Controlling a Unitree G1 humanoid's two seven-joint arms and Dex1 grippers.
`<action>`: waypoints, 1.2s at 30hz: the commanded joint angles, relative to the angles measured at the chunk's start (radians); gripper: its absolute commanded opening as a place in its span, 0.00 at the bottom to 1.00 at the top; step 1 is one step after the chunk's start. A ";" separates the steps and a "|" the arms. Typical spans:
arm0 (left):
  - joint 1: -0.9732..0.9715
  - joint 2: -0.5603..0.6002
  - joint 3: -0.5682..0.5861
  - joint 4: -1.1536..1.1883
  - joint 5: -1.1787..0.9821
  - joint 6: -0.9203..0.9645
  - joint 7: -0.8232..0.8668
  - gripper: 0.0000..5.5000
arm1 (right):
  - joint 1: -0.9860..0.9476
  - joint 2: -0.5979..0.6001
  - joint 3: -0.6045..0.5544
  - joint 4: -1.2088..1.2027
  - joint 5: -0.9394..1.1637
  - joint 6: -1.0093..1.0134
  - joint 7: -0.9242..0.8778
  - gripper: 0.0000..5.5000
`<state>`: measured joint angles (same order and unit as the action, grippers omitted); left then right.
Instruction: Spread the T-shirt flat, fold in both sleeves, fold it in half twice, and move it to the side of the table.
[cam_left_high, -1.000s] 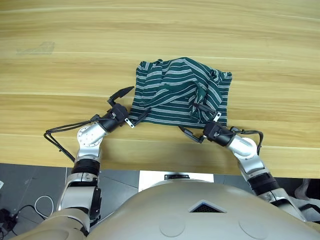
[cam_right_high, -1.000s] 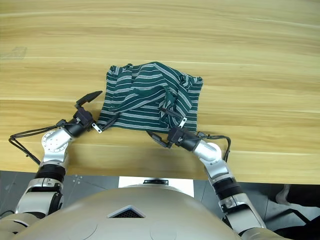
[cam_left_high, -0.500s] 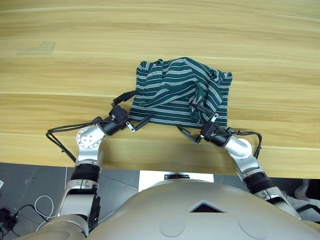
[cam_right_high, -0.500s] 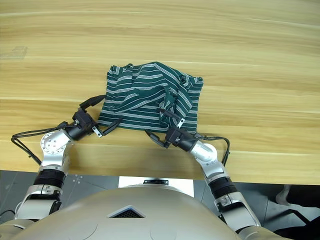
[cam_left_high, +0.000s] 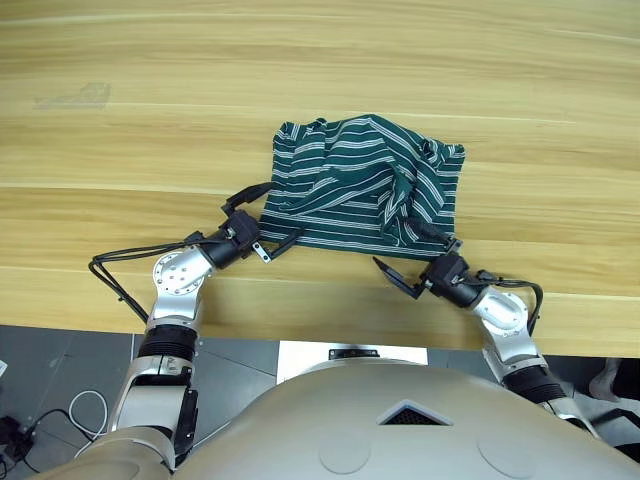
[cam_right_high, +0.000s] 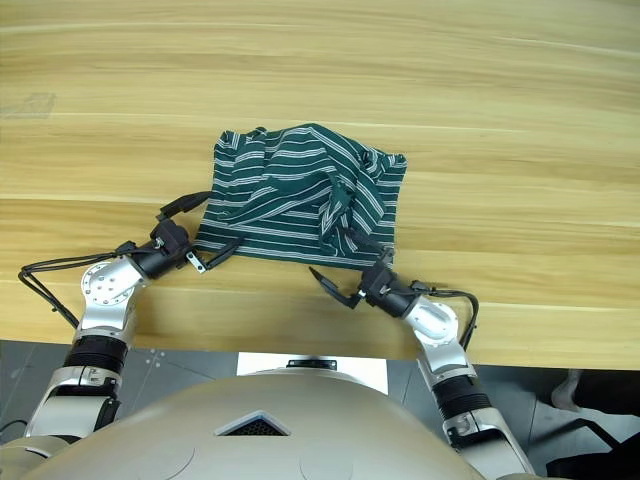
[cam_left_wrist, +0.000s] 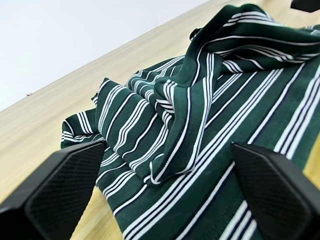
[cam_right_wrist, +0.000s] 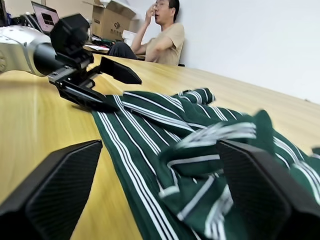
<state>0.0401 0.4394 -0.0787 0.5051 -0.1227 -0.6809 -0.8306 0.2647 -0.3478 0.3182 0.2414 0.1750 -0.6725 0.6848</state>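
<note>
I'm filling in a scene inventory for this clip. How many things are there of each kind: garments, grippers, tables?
T-shirt, green with white stripes: 1
Grippers: 2, the left gripper and the right gripper, both open at the shirt's near edge
Wooden table: 1
Total: 4

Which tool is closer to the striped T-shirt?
Left, by a little. The left tool straddles the near left corner of the T-shirt; the right tool sits open just before its near right hem.
</note>
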 joint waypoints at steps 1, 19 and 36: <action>0.019 0.016 -0.007 -0.010 0.016 -0.002 0.003 0.84 | 0.005 0.030 -0.029 0.020 0.055 0.079 0.000 0.77; 0.020 -0.006 -0.042 -0.033 0.017 -0.004 0.000 0.83 | 0.071 0.107 0.006 -0.195 -0.018 0.251 -0.091 0.65; 0.064 0.009 -0.037 -0.101 0.000 -0.020 0.002 0.83 | 0.080 0.081 -0.029 -0.170 -0.090 0.251 -0.134 0.26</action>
<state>0.1037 0.4364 -0.1162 0.4159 -0.1227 -0.7044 -0.8312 0.3290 -0.2478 0.2875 0.0770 0.0994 -0.4057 0.5401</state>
